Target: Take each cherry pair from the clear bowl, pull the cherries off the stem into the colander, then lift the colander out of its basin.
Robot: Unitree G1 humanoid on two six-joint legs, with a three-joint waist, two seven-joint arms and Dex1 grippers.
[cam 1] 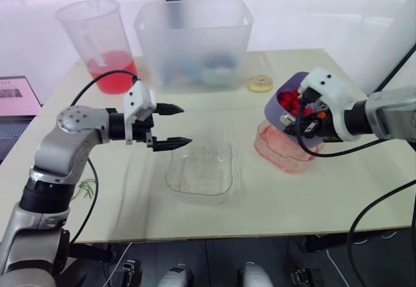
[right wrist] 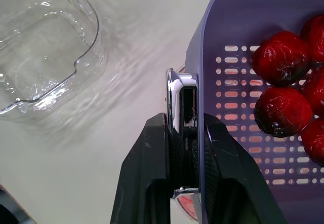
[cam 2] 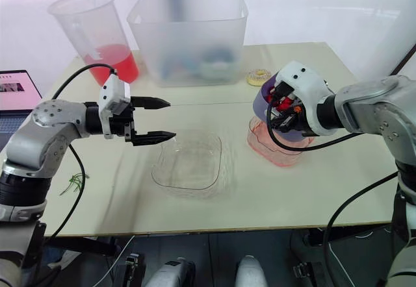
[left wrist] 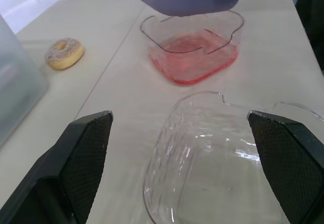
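The purple colander (cam 1: 278, 110) hangs tilted just above its clear basin (cam 1: 281, 152), which holds pink water. Several red cherries (right wrist: 281, 57) lie inside the colander. My right gripper (right wrist: 185, 125) is shut on the colander's rim, one finger inside the wall and one outside. The clear bowl (cam 1: 200, 170) sits empty in the middle of the table. My left gripper (cam 1: 185, 126) hovers open just left of the bowl's far corner, nothing between its fingers (left wrist: 83, 153), pointing toward the basin.
A pitcher of red liquid (cam 1: 104, 40) and a large translucent tub (cam 1: 194, 40) stand at the back of the table. A small doughnut (cam 1: 260, 83) lies behind the colander. Green stems (cam 2: 73, 183) lie near the left edge, and a laptop (cam 1: 16, 95) sits beyond it.
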